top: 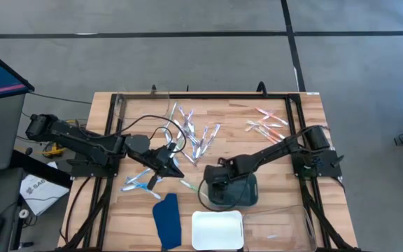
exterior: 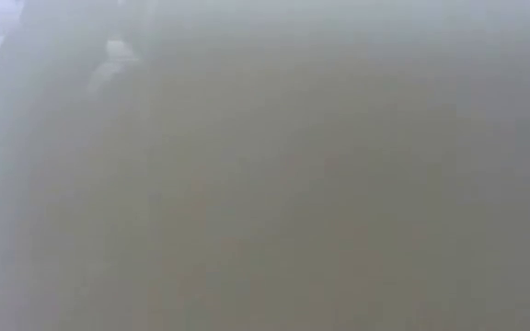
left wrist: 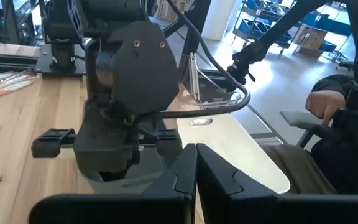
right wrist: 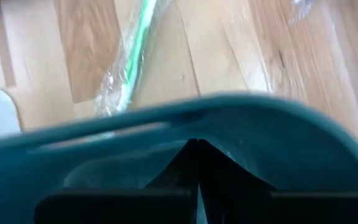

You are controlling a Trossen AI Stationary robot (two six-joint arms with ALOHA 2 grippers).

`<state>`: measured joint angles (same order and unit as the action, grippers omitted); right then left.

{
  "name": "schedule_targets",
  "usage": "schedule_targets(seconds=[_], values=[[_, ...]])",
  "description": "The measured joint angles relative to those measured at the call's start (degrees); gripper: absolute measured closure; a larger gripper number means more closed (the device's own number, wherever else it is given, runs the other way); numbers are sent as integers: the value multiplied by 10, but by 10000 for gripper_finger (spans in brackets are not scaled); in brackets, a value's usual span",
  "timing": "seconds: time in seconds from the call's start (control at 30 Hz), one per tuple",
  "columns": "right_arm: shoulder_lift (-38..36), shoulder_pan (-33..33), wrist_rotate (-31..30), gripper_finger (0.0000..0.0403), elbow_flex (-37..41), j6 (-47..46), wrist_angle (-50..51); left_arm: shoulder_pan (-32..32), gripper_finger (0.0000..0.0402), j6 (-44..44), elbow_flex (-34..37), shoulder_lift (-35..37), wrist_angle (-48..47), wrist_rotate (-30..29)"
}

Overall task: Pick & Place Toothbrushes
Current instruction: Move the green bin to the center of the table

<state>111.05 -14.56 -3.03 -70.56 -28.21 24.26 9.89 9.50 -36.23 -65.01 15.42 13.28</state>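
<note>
High view: we note the wooden table (top: pixel 271 150) with the toothbrushes (top: pixel 193 136) scattered in loose groups: a central cluster, a pink-orange group (top: pixel 268 122) nearer the right arm's base, and a blue pair (top: pixel 138 182) near the left arm's wrist. One green toothbrush (top: pixel 188 185) lies alone, between the two grippers. Along the near edge we see a dark blue cloth-like piece (top: pixel 166 220), a white tray (top: pixel 217 229) just beside it, and a clear tray (top: pixel 278 227) next to that. A dark teal tray (top: pixel 233 192) sits just behind the white one. The left gripper (top: pixel 172 168) is raised high over the table beside the central cluster. The right gripper (top: pixel 214 183) is at the teal tray's left side, over its rim.

Low view: we record only a uniform grey haze; nothing can be made out.

Left wrist view: the left gripper's fingers (left wrist: pixel 185 171) meet edge to edge, clenched, with nothing visible between them. Ahead stands the right arm's wrist block (left wrist: pixel 129 93), with the white tray (left wrist: pixel 247 149) beyond it. A person's hand (left wrist: pixel 325 102) rests at a chair off the table.

Right wrist view: the right gripper's fingers (right wrist: pixel 225 180) are pressed together, with no gap, down inside the teal tray (right wrist: pixel 291 137); we cannot tell whether anything is pinched. Past the rim, the green toothbrush (right wrist: pixel 132 59) in a clear wrapper lies on the wood.
</note>
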Motion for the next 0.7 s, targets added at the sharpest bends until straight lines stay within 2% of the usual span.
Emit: schedule_targets(seconds=[0.43,0.7], values=[[-1,12,0,403,-2,12,-13,0,400,0,0,0,11,0],[-1,28,-2,403,-40,55,10,0,400,0,0,0,14,0]])
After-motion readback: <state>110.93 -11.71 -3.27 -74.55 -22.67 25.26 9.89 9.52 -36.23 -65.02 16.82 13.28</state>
